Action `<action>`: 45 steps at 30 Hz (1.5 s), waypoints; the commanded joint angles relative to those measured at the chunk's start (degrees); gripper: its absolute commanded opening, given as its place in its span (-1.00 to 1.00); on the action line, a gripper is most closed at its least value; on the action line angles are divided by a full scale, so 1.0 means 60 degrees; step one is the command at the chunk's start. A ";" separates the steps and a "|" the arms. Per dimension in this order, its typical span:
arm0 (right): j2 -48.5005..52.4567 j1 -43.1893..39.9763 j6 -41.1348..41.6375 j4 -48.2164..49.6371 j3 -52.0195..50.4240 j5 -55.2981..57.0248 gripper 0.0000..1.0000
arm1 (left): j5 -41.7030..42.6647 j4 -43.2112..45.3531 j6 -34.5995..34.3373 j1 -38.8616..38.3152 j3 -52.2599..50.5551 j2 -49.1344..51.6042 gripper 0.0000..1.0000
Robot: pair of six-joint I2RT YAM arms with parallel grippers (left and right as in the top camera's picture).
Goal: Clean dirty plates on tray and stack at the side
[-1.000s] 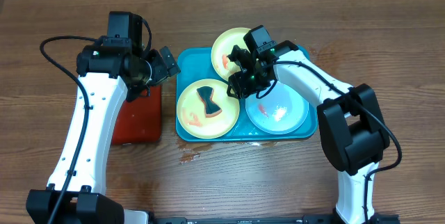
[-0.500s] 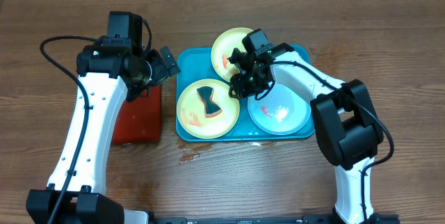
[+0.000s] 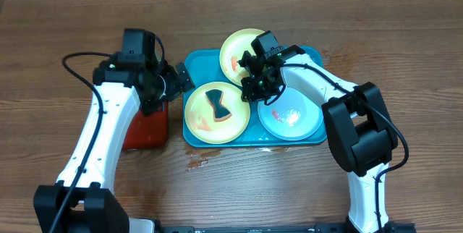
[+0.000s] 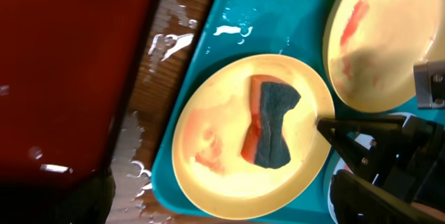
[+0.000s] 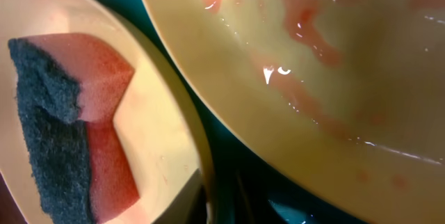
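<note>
Over the tray [image 3: 194, 64] where all three plates [image 3: 200, 121] meet, the right tool [image 3: 258, 82] hovers, nearly shut and empty; the sponge [image 3: 217, 106] lies just to its left on the near plate, long axis front-to-back. Left tool [image 3: 185, 81], wide open, has swung closer from the red tray [image 3: 148, 128], equally near.

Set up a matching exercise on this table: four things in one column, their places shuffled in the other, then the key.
Things
1. bow-shaped orange sponge with dark grey scrubbing side
2. light blue round plastic plate
3. small red rectangular plastic tray
4. yellow-green round plastic plate carrying no sponge

Places
A. far side of the large turquoise plastic tray
B. on bare wood, left of the turquoise tray
C. lying on the near yellow-green plate
D. turquoise tray's near right corner

Pairs: 1-C, 2-D, 3-B, 4-A
</note>
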 commanded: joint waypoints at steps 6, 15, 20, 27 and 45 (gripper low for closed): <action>0.0182 -0.0015 0.0288 -0.0138 0.0131 0.0193 -0.92 | 0.0718 0.1330 0.0033 -0.0943 -0.0914 0.0098 0.47; 0.0182 -0.0015 0.0288 -0.0178 0.0138 0.0168 -0.92 | -0.0423 0.2827 -0.1027 -0.2076 -0.1224 0.0251 0.36; 0.0178 -0.0015 0.0288 -0.0215 0.0197 0.0168 -0.92 | -0.0528 0.3326 -0.1096 -0.2215 -0.1224 0.0809 0.36; 0.0168 0.0062 0.0284 -0.0459 0.0455 0.0211 -0.92 | -0.0259 0.3468 -0.1053 -0.2215 -0.1224 0.1789 0.36; 0.0168 0.0699 0.0535 -0.0718 0.0758 0.1424 -0.92 | 0.0058 0.3534 -0.0914 -0.2288 -0.1228 0.2816 -0.14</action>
